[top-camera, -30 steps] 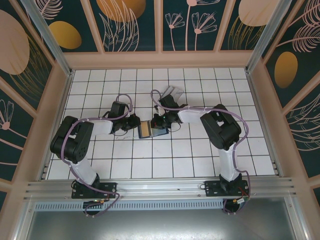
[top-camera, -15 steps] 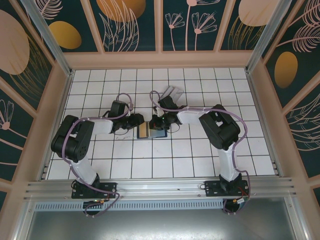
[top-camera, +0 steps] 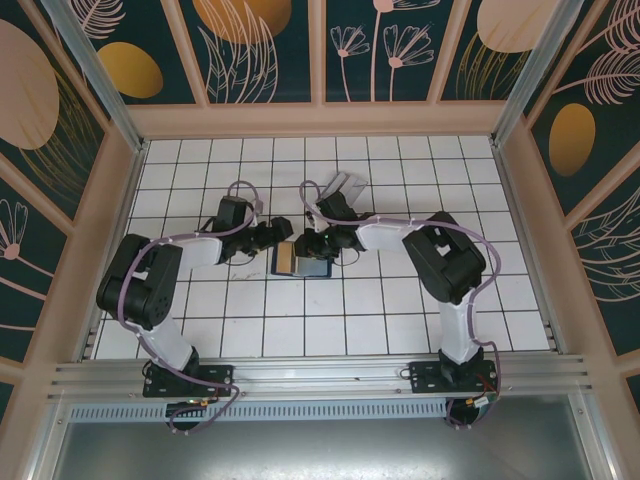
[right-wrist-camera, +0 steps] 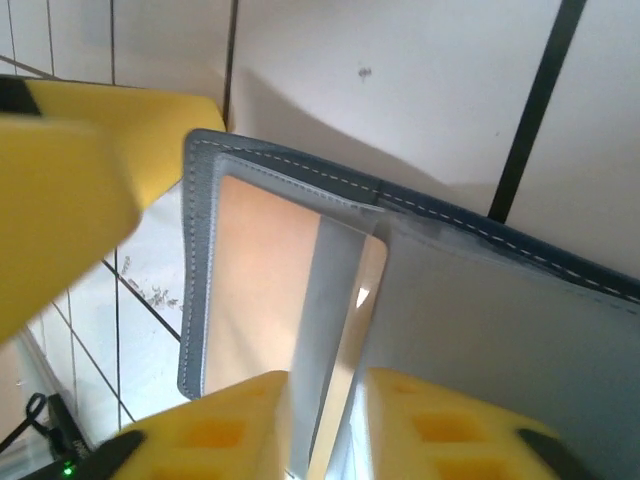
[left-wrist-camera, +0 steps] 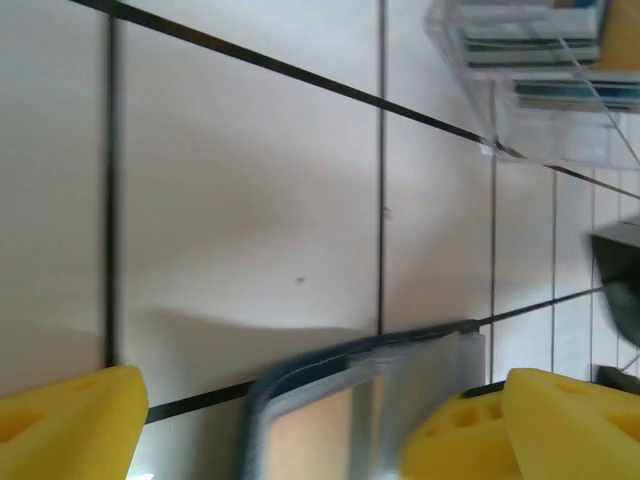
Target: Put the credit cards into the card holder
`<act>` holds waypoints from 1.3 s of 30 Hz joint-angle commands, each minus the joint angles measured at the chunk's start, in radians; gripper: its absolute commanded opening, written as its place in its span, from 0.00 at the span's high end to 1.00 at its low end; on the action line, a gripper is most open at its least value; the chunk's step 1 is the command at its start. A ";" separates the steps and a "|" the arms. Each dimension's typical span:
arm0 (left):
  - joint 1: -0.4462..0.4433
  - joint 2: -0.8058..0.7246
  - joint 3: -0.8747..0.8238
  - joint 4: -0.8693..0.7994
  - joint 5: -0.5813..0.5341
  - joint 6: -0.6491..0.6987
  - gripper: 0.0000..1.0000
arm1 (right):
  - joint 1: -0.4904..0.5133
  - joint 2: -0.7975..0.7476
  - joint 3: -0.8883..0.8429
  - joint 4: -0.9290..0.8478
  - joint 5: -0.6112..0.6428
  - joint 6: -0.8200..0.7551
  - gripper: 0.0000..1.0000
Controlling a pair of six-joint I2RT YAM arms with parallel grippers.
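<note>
The wallet (top-camera: 303,262) is lying open near the middle of the white tiled worktop (top-camera: 400,320), and both arms are reaching to it from the two sides. The tan card (top-camera: 285,258) is sitting in the wallet's left half. The holder (top-camera: 350,182) is standing behind the wallet, a little to the right and apart from it, just beside the right arm's wrist. Walls (top-camera: 265,50) with dark leaf and flower patterns are closing the worktop on three sides.

The left end effector (top-camera: 281,232) is hovering at the wallet's rear left corner. In the left wrist view its yellow fingers (left-wrist-camera: 70,425) are standing wide apart and holding nothing, with the wallet's edge lying between them. This view is also showing the holder from close, with bluish cards (left-wrist-camera: 570,95) standing in its slots. Their print is too blurred to read.

The right end effector (top-camera: 312,245) is sitting over the wallet's middle. In the right wrist view its fingers (right-wrist-camera: 240,425) are standing only narrowly apart, and a thin tan strip (right-wrist-camera: 325,330) is passing between them. I cannot tell if the strip is a card or a pocket flap, nor if the fingers are pressing it. This view is also showing the pale stitching along the wallet's blue edge, which is too small to make out from the top.
</note>
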 commanded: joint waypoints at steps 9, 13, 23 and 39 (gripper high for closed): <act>0.026 -0.215 0.044 -0.206 -0.266 0.054 0.02 | -0.026 -0.356 -0.072 -0.129 0.439 -0.017 0.45; -0.003 -0.236 0.032 -0.184 -0.232 0.059 0.01 | -0.041 -0.379 -0.085 -0.185 0.428 -0.033 0.39; -0.012 -0.198 -0.021 -0.214 -0.226 0.095 0.08 | 0.014 -0.238 -0.164 -0.077 0.174 0.038 0.42; -0.012 -0.172 -0.012 -0.199 -0.223 0.096 0.10 | 0.021 -0.111 -0.104 -0.092 0.172 0.040 0.54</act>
